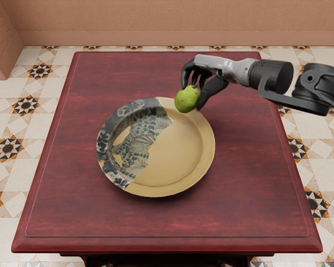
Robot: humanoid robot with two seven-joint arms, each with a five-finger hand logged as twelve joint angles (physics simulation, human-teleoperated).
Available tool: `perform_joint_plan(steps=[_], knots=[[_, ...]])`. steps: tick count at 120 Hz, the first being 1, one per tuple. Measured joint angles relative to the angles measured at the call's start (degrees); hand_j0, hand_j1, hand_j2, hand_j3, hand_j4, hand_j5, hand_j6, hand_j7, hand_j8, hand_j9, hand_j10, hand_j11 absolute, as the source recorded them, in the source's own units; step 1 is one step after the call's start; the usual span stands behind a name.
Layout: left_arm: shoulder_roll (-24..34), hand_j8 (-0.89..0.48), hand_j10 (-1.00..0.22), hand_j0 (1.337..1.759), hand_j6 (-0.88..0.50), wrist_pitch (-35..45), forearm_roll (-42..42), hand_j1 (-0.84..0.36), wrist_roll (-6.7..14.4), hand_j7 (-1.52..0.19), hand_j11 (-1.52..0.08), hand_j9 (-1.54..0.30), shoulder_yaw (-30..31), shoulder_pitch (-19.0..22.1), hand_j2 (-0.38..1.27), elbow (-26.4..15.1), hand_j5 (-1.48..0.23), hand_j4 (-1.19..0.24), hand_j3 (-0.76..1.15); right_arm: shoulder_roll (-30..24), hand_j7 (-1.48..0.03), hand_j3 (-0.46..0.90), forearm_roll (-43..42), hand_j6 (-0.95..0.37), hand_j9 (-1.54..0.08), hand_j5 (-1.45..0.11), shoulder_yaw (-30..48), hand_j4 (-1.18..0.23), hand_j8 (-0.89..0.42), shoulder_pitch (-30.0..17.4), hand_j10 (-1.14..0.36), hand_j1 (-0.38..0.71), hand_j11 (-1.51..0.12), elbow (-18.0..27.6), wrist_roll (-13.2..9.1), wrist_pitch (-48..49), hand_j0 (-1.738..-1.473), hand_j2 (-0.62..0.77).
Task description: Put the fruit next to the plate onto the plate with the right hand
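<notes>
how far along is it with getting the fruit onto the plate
Done: the right hand is closed on the green fruit. In hand: the fruit is held at the far rim of the plate, apparently off the surface. Left: bring it over the plate's middle, lower it and let go.

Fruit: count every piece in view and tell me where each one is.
1. The green fruit is gripped in the right hand at the far rim of the plate. No other piece shows, and little in view could hide one.
</notes>
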Motion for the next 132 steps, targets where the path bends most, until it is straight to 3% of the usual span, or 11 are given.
perform_joint_plan(steps=[37,74,84,100,114,132], knots=[[0.00,-0.01,-0.01,1.658,-0.01,0.02,0.00,0.33,0.00,-0.02,-0.02,-0.02,0.00,0.00,0.00,0.00,-0.02,-0.01,0.00,4.50,-1.13,0.00,1.29,-0.44,-1.19,-1.19,-0.02,-0.68,-0.64,2.48,-0.85,0.37,-1.19,0.12,-3.54,0.36,-1.658,0.59],[0.00,-0.01,-0.01,1.658,-0.01,0.01,0.00,0.33,0.00,-0.02,-0.02,-0.02,0.00,0.00,0.00,0.00,-0.02,-0.01,0.00,7.43,-1.13,0.00,2.61,-0.44,-1.19,-1.19,-0.15,-0.68,-0.65,3.68,-0.84,0.38,-1.20,0.19,-5.34,0.41,-1.658,0.62],[0.00,-0.01,-0.01,1.658,-0.01,0.01,0.00,0.33,0.00,-0.02,-0.02,-0.02,0.00,0.00,0.00,0.00,-0.02,-0.01,0.00,7.92,-0.83,0.00,4.20,-0.34,-0.87,-0.86,-0.02,-0.52,-0.50,3.69,-0.62,0.19,-0.87,0.22,-5.53,-0.70,-1.658,0.39],[0.00,-0.01,-0.01,1.658,-0.01,0.02,0.00,0.33,0.01,-0.02,-0.02,-0.02,0.00,0.00,0.00,0.00,-0.02,-0.01,0.00,8.18,-0.43,0.00,5.81,-0.18,-0.45,-0.45,0.06,-0.27,-0.26,3.83,-0.32,-0.07,-0.45,0.30,-5.64,-1.67,-1.658,0.20],[0.00,-0.01,-0.01,1.658,-0.01,0.02,0.00,0.33,0.01,-0.02,-0.02,-0.02,0.00,0.00,0.00,0.00,-0.02,-0.01,0.00,8.24,-0.24,0.00,6.26,-0.10,-0.25,-0.25,0.08,-0.15,-0.15,3.95,-0.18,-0.19,-0.26,0.76,-5.67,-1.58,-1.658,0.12],[0.00,-0.01,-0.01,1.658,-0.01,0.02,0.00,0.33,-0.01,-0.02,-0.02,-0.02,0.00,0.00,0.00,0.00,-0.02,-0.01,0.00,8.15,-0.12,0.00,8.91,-0.05,-0.12,-0.12,0.09,-0.07,-0.07,3.99,-0.09,-0.27,-0.12,1.04,-6.52,-0.52,-1.658,0.06]])
